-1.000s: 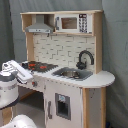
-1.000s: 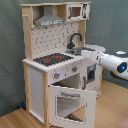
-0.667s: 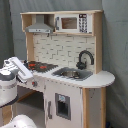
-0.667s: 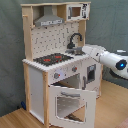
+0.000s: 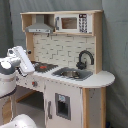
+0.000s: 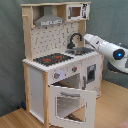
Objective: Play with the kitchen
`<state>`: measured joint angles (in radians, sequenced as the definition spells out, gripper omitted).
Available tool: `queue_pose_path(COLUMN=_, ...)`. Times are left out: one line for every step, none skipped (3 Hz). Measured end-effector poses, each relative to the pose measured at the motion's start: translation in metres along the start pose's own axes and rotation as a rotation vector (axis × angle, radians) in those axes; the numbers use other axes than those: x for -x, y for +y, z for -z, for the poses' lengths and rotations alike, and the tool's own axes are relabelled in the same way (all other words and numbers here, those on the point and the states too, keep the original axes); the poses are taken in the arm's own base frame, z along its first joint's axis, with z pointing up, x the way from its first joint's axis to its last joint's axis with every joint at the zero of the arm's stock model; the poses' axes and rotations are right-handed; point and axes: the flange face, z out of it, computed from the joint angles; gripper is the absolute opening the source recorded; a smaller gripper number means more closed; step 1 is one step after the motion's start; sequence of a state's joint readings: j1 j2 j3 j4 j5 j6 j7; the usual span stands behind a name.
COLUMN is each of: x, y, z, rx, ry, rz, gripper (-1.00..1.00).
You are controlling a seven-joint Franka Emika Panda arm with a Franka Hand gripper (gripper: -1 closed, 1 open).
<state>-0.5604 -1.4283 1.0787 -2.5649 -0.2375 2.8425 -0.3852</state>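
My arm (image 6: 102, 47) reaches in toward the kitchen (image 5: 65, 75) from the hob end of its worktop, the white forearm stretched toward the faucet in the second exterior view, while in the first exterior view the arm's bulk (image 5: 15, 62) stands at the hob end, by the first exterior view's left. The gripper itself is in view by the hob in the first exterior view, and my fingers are apart. The kitchen stands on a wooden surface against a grey curtain, upright, filling the middle of both exterior views. The oven door (image 6: 70, 102) hangs open, upright and swung out sideways, below the hob, as the second exterior view shows. As I judge it, the step in hand is an approach to something on the worktop, most likely near the sink (image 5: 72, 74) or the faucet (image 5: 84, 57); to do it well I should come in low and slow past the faucet's arch, keep my wrist off the backsplash, and avoid leaning on the counter, since a light toy cabinet would probably rock or slide under a push. By count: one kitchen, one hob (image 6: 52, 59) with red rings, one sink, one black faucet, one grey hood (image 5: 40, 27), one microwave (image 5: 70, 22) on the upper shelf, one open oven door, and one narrow cupboard door (image 5: 62, 105) under the sink.
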Motion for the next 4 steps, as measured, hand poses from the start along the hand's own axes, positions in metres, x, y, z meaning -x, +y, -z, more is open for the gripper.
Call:
queue_pose_path(x=-0.006, y=0.003, z=-0.014, rx=-0.054, ry=-0.035, rz=-0.08, gripper=1.0)
queue_pose_path(x=-0.013, y=0.005, z=-0.018, rx=-0.101, ry=-0.06, rz=-0.163, gripper=1.0)
queue_pose_path(x=-0.012, y=0.008, z=-0.021, rx=-0.162, ry=-0.103, rz=-0.257, gripper=1.0)
queue_pose_path(x=-0.004, y=0.009, z=-0.029, rx=-0.227, ry=-0.152, rz=-0.35, gripper=1.0)
